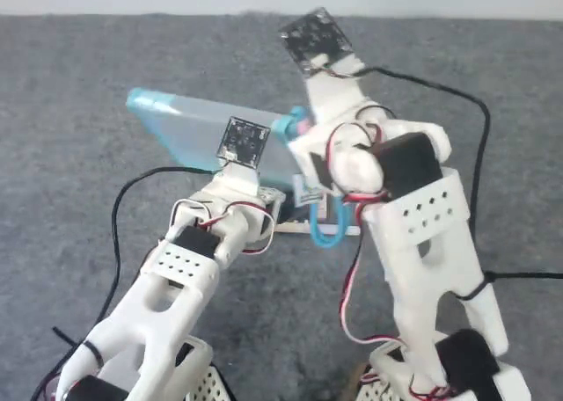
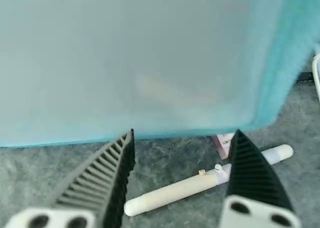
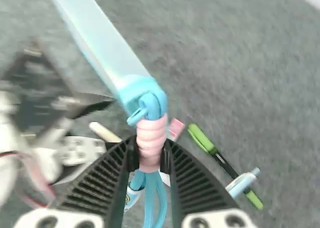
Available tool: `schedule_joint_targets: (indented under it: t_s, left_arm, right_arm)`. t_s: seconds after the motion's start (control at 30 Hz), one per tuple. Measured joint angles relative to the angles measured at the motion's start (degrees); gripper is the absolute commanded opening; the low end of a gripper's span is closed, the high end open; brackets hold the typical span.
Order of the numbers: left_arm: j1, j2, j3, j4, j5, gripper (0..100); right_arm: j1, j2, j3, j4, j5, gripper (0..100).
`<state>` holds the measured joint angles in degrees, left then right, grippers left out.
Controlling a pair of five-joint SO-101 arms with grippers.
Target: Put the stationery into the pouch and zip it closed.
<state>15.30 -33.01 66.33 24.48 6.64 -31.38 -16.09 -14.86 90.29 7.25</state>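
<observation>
Translucent pale-blue plastic forms the flat zip pouch [image 1: 198,127], which you see lifted off the grey carpeted table [image 1: 79,76] and tilted. Your right pincer [image 3: 149,147] is clamped on the pink ribbed tab [image 3: 151,132] at the pouch's zip end, with a blue cord loop [image 3: 150,205] hanging between the jaws. Your left pincer [image 2: 184,138] is spread wide with nothing in it, close to the pouch's edge and above a white cylindrical pen [image 2: 172,192] lying on the table, while a green pen [image 3: 202,138] and a pale-blue-and-white pen [image 3: 242,180] lie near each other outside the pouch.
</observation>
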Motion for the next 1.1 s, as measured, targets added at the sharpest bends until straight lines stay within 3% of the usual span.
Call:
schedule_joint_targets:
  t_s: [0.27, 0.67, 1.1]
  left_arm:
    - [2.9, -0.1, 1.1, 0.0, 0.5, 29]
    - [3.6, 1.7, 2.8, -4.4, 0.5, 29]
    - [2.1, 5.5, 2.4, -4.7, 0.2, 29]
  right_arm:
    - [-6.4, 1.8, -2.9, 3.3, 0.0, 0.7]
    - [-7.1, -3.6, 20.0, -8.0, 0.6, 0.7]
    - [-8.3, -20.0, 35.3, -9.4, 3.5, 0.7]
